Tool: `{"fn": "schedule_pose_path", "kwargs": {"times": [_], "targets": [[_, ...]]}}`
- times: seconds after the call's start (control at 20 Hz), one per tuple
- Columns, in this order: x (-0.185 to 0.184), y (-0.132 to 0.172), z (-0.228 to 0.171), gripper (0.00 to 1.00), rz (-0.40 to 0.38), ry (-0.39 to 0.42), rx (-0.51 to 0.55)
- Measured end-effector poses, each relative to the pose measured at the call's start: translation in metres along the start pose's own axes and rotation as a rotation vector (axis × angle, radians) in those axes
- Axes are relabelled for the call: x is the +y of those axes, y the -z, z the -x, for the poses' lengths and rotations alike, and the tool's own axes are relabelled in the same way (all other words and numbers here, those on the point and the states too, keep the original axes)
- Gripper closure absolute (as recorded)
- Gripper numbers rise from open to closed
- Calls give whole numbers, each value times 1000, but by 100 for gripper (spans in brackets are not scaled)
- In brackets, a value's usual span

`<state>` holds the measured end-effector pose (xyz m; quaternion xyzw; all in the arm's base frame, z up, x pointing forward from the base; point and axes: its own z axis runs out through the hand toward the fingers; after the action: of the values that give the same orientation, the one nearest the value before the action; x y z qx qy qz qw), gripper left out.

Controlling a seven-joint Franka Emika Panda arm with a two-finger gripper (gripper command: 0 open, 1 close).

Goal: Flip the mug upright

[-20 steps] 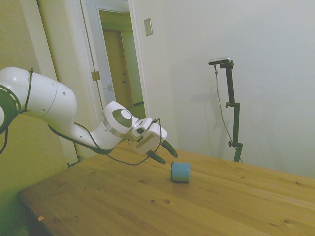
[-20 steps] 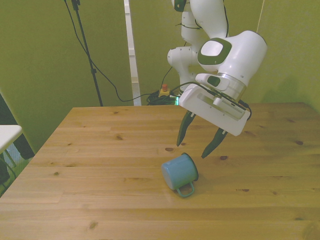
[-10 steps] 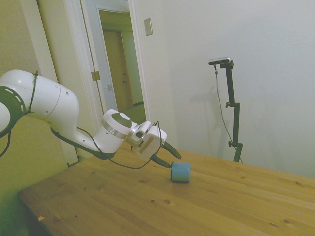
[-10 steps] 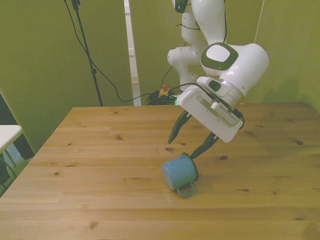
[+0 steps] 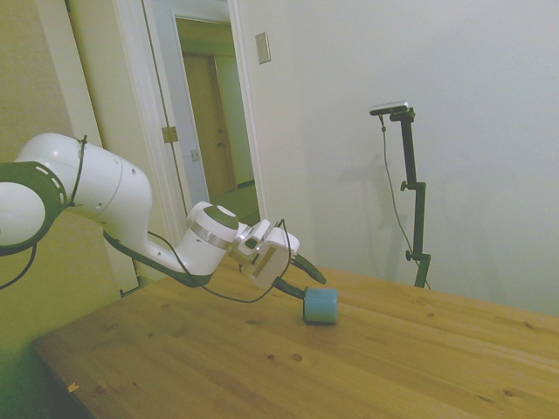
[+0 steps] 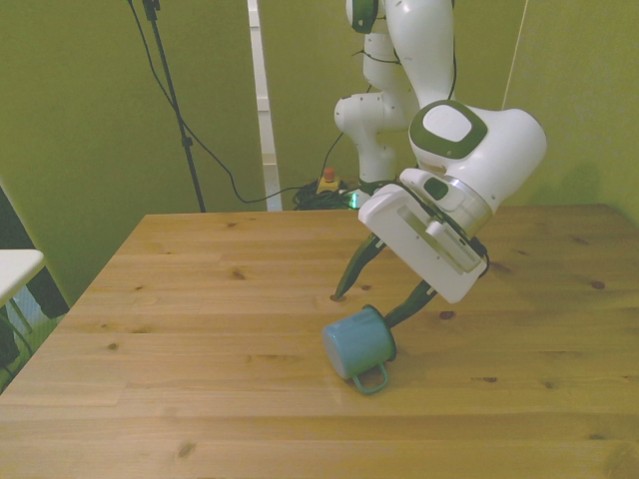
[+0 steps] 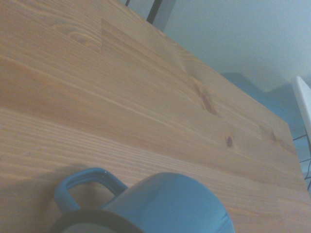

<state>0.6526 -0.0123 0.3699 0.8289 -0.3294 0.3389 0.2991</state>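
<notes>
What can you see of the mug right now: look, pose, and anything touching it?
The mug is small, light blue with a dark rim and a loop handle; it looks like enamelled metal. It lies on its side on the wooden table, handle toward the camera in the front view. The open pincer straddles its far end; contact cannot be confirmed.

The mug [image 6: 358,341] lies on its side on the table [image 6: 200,329], near the middle. In the front view its handle [image 6: 371,379] points to 6 o'clock and its mouth to 2 o'clock. The gripper [image 6: 367,302] hangs low at the mug's 12 o'clock, fingers spread, one fingertip just beside the rim.
</notes>
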Motion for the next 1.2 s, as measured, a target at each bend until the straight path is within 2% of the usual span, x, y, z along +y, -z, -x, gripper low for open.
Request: {"fn": "schedule_pose_path", "kwargs": {"times": [0.3, 0.35, 1.2], "targets": [[-6, -13, -6, 0, 11, 2, 22], [-7, -14, -8, 100, 12, 0, 23], [-5, -35, -11, 100, 33, -12, 15]]}}
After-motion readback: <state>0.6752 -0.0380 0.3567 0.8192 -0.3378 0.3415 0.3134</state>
